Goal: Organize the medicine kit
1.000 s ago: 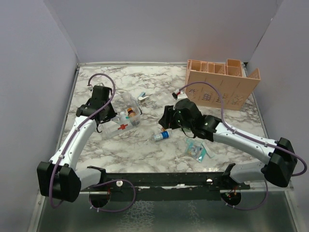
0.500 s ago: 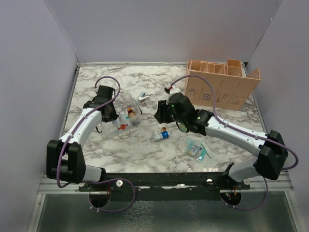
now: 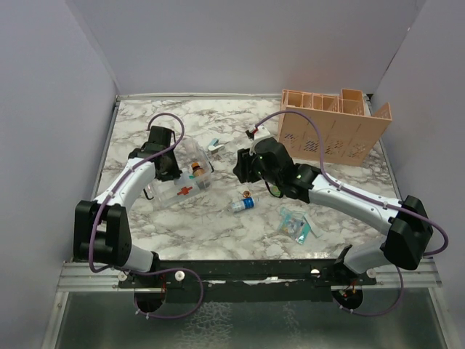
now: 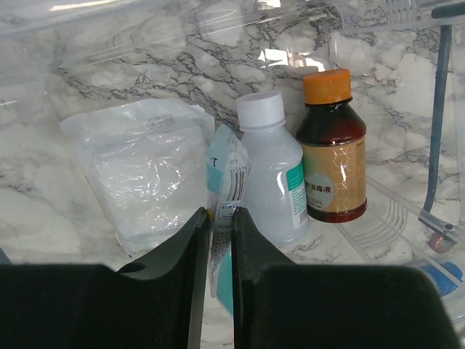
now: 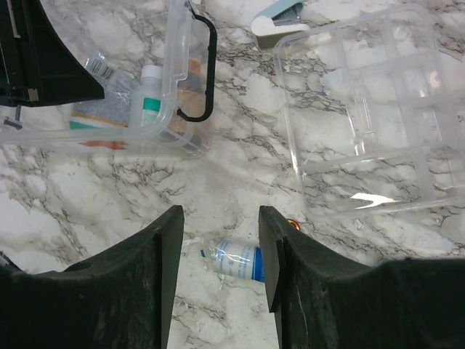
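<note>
The left fingers (image 4: 190,273) are pressed almost together on the edge of a thin teal-and-white packet (image 4: 220,185) with a barcode. They hold it upright inside the medicine kit (image 5: 172,80). Just beside the packet in the kit stands a clear bottle with a white cap (image 4: 270,174). A brown bottle with an orange cap (image 4: 331,156) touches its far side. On the packet's other side a clear plastic pouch (image 4: 142,167) lies flat on the kit's floor.

The right fingers (image 5: 156,280) stand apart with nothing between them, hovering above the worktop (image 3: 207,233) just right of the kit. Under them lies a small blue-and-white vial (image 5: 236,260) on its side, apart from the kit's near wall. A clear divided tray (image 5: 363,123) lies to the right of the kit's black handle (image 5: 213,73), not touching it. A teal-and-white item (image 5: 280,16) lies just beyond the kit's handle end.

The kit itself sits open on the left half of the marble worktop. Some small clear packets (image 3: 294,224) lie well to its right and nearer the arm bases. A peach slotted organizer (image 3: 334,131) stands far to the right of the kit, at the back.
</note>
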You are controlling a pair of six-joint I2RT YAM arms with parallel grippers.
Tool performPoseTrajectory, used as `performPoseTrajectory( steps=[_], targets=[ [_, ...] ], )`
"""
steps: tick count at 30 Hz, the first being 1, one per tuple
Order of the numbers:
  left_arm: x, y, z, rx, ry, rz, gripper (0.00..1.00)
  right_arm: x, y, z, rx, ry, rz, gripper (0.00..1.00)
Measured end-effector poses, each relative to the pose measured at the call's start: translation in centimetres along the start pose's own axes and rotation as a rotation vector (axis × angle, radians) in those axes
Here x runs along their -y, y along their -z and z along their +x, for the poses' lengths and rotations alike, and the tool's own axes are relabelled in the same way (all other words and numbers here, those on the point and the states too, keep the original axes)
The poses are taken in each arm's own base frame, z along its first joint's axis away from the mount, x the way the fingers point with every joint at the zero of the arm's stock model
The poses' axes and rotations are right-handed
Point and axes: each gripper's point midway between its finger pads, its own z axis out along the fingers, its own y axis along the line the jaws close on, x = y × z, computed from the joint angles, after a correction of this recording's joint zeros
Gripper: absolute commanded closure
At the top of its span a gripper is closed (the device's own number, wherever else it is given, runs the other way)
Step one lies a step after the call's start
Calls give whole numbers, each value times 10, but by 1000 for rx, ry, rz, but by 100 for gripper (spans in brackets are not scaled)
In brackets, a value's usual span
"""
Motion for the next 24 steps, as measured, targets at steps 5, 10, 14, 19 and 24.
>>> performPoseTrajectory(
  steps=[5,10,14,19,24],
  targets=[
    [-3,-1,0,-4,17,-11,100,2,0,-1,1,3,4,54],
    [-9,-1,3,-13,22,-43,100,2,0,-1,1,2,5,54],
    [-14,-1,7,-26,20,-69,91,2,0,-1,1,2,4,54],
    [-20,-2,9,-34,8,-98,77,2,0,-1,0,-3,4,54],
    [-26,0,8,-48,-14,-139,65,1,0,0,-1,-18,1,54]
  ],
)
